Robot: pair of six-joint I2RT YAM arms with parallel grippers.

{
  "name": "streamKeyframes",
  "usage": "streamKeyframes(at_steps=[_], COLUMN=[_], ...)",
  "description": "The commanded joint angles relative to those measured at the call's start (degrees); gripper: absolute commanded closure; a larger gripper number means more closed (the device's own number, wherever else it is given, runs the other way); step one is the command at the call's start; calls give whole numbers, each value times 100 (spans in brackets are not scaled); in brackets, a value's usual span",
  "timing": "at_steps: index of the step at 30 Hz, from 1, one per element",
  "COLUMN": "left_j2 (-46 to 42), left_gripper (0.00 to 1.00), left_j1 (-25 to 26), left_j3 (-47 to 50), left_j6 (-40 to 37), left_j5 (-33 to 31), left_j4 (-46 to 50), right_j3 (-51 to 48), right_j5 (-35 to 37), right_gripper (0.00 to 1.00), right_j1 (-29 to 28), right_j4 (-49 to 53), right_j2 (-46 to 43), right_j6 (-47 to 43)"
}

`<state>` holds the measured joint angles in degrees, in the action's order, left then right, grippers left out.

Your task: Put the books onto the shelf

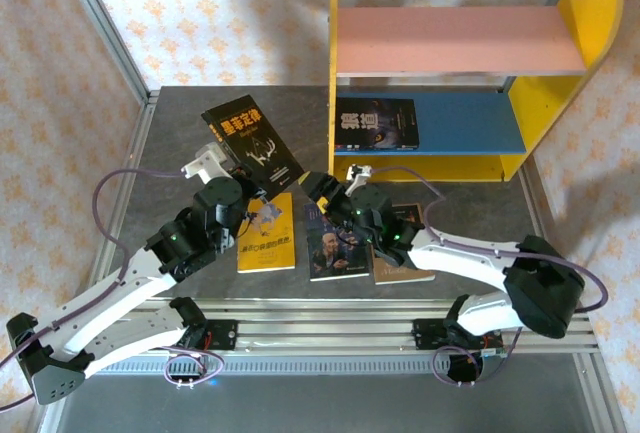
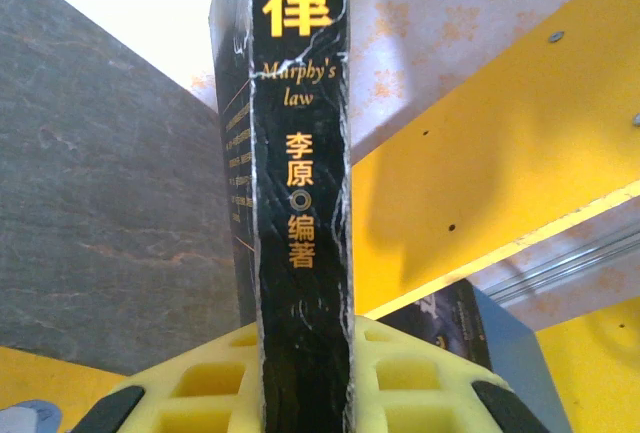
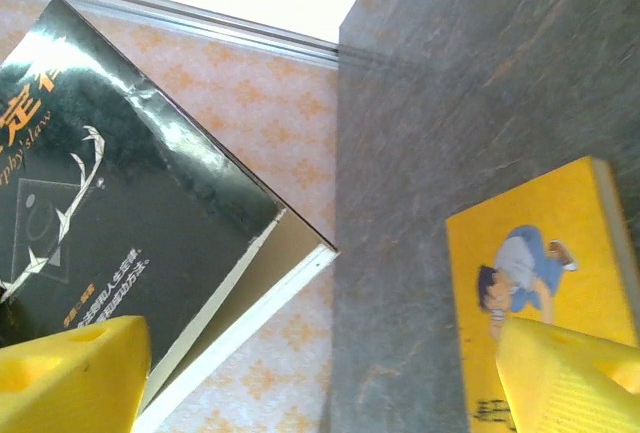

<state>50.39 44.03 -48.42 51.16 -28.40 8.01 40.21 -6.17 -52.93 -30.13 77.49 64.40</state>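
My left gripper (image 1: pixel 243 171) is shut on a black book (image 1: pixel 250 138) and holds it tilted above the table, left of the shelf (image 1: pixel 455 41). In the left wrist view the book's spine (image 2: pixel 300 153) stands clamped between the yellow fingers (image 2: pixel 200 388). My right gripper (image 1: pixel 320 189) is open just right of that book, with nothing between its jaws. Its wrist view has the black book (image 3: pixel 110 223) at the left and a yellow book (image 3: pixel 540 263) on the table at the right. A dark book (image 1: pixel 375 121) lies on the shelf's blue lower board (image 1: pixel 470 121).
On the grey table lie the yellow book (image 1: pixel 268 238), a dark book with a face (image 1: pixel 335 243) and a brownish book (image 1: pixel 400 265) partly under my right arm. The shelf's yellow side panel (image 2: pixel 500 153) is just to the right of the held book. The pink upper board carries nothing.
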Motion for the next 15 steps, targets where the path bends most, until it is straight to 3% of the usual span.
streamKeyframes(at_steps=[1,10,15], left_j2=[-77,-148,-239], left_gripper=[100,100,100], left_j1=[115,302,416], left_j3=[69,389,521], left_j6=[101,222,228], left_j5=[-401,-511,-696], left_j4=[-811,-1318,-1429], right_j3=[232,511,488], right_j5=[141,134,278], right_gripper=[11,12,18], right_j1=[-88,-305,-381], right_j4=[-894,-2045,-2613], right_j2=[267,1239,1526], right_j6=[600,1377,1719])
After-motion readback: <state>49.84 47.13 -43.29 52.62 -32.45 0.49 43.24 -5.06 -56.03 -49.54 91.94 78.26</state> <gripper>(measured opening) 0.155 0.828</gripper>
